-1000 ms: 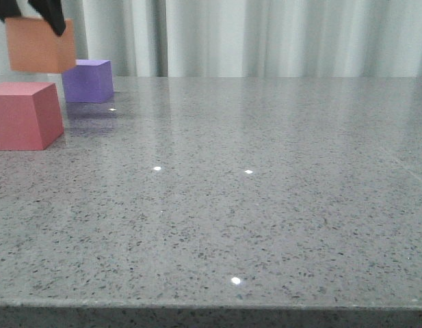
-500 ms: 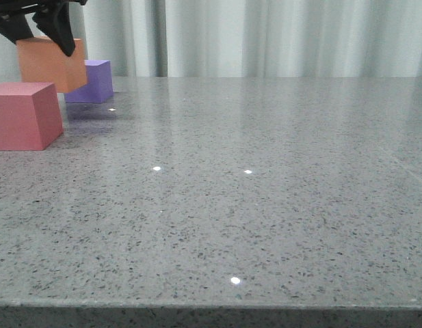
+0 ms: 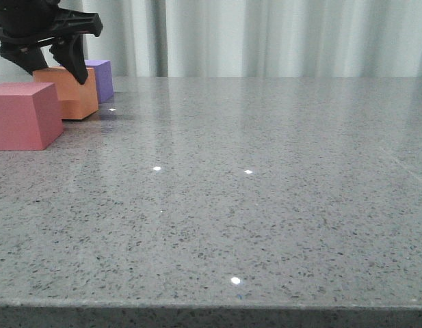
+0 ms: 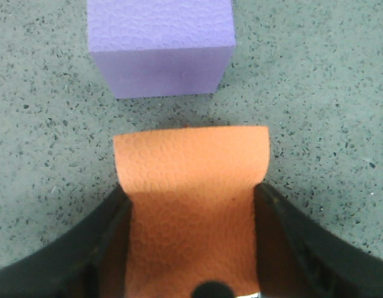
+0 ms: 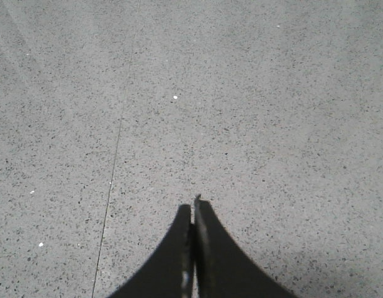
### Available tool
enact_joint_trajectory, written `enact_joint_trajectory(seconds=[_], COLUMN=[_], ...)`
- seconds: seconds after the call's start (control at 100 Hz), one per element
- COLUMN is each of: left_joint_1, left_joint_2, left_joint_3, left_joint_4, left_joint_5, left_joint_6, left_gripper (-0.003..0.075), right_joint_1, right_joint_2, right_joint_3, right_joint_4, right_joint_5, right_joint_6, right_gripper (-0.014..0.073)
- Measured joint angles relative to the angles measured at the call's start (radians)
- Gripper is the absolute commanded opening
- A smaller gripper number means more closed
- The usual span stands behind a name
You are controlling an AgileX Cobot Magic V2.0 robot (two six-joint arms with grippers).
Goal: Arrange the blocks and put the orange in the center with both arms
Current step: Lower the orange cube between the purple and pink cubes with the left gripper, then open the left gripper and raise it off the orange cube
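Left gripper (image 3: 52, 65) has come down since a second ago: the orange cube (image 3: 68, 92), then held high in the air, now sits on the worktop (image 3: 265, 205) between the pink-red cube (image 3: 22, 115) and the purple cube (image 3: 101, 76), fingers clamped on its sides. Purple sits at 12 o'clock of orange, just apart; pink-red near 7. Placement looks about done, release likely next; right gripper (image 5: 193, 214) is closed on nothing over bare worktop.
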Motion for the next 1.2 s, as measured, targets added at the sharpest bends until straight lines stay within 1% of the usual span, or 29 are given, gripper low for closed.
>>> enact_joint_trajectory(seconds=[0.17, 0.25, 0.32, 0.36, 0.37, 0.39, 0.4, 0.43, 0.45, 0.46, 0.49, 0.51, 0.53, 0.61, 0.65, 0.77, 0.96, 1.1, 1.2], left_joint_1=[0.000, 0.000, 0.000, 0.000, 0.000, 0.000, 0.000, 0.000, 0.000, 0.000, 0.000, 0.000, 0.000, 0.000, 0.000, 0.000, 0.000, 0.000, 0.000], left_joint_2=[0.000, 0.000, 0.000, 0.000, 0.000, 0.000, 0.000, 0.002, 0.002, 0.002, 0.002, 0.002, 0.002, 0.002, -0.003, -0.057, -0.254, -0.440, -0.599], left_joint_3=[0.000, 0.000, 0.000, 0.000, 0.000, 0.000, 0.000, 0.000, 0.000, 0.000, 0.000, 0.000, 0.000, 0.000, 0.000, 0.002, 0.014, 0.108, 0.235], left_joint_4=[0.000, 0.000, 0.000, 0.000, 0.000, 0.000, 0.000, 0.000, 0.000, 0.000, 0.000, 0.000, 0.000, 0.003, 0.004, 0.009, 0.009, 0.002, -0.002], left_joint_5=[0.000, 0.000, 0.000, 0.002, 0.002, 0.002, 0.002, 0.002, 0.004, 0.004, 0.008, 0.008, 0.011, 0.014, 0.014, 0.021, 0.021, 0.011, -0.030], left_joint_6=[0.000, 0.000, 0.000, 0.000, 0.000, 0.000, 0.000, 0.000, 0.000, 0.000, 0.000, 0.000, 0.000, 0.000, 0.000, 0.000, 0.000, 0.000, 0.000], left_gripper=[0.0137, 0.0167, 0.0273, 0.0377, 0.0415, 0.0454, 0.0494, 0.0571, 0.0638, 0.0638, 0.0701, 0.0720, 0.0716, 0.0652, 0.0637, 0.0629, 0.0629, 0.0629, 0.0629], right_joint_1=[0.000, 0.000, 0.000, 0.000, 0.000, 0.000, 0.000, 0.000, 0.000, 0.000, 0.000, 0.000, 0.000, 0.000, 0.000, 0.000, 0.000, 0.000, 0.000], right_joint_2=[0.000, 0.000, 0.000, 0.000, 0.000, 0.000, 0.000, 0.000, 0.000, 0.000, 0.000, 0.000, 0.000, 0.000, 0.000, 0.000, 0.000, 0.000, 0.000], right_joint_3=[0.000, 0.000, 0.000, 0.000, 0.000, 0.000, 0.000, 0.000, 0.000, 0.000, 0.000, 0.000, 0.000, 0.000, 0.000, 0.000, 0.000, 0.000, 0.000], right_joint_4=[0.000, 0.000, 0.000, 0.000, 0.000, 0.000, 0.000, 0.000, 0.000, 0.000, 0.000, 0.000, 0.000, 0.000, 0.000, 0.000, 0.000, 0.000, 0.000], right_joint_5=[0.000, 0.000, 0.000, 0.000, 0.000, 0.000, 0.000, 0.000, 0.000, 0.000, 0.000, 0.000, 0.000, 0.000, 0.000, 0.000, 0.000, 0.000, 0.000], right_joint_6=[0.000, 0.000, 0.000, 0.000, 0.000, 0.000, 0.000, 0.000, 0.000, 0.000, 0.000, 0.000, 0.000, 0.000, 0.000, 0.000, 0.000, 0.000, 0.000], right_gripper=[-0.0069, -0.0069, -0.0069, -0.0069, -0.0069, -0.0069, -0.0069, -0.0069, -0.0069, -0.0069, -0.0069, -0.0069, -0.0069, -0.0069, -0.0069, -0.0069, -0.0069, -0.0069, -0.0069])
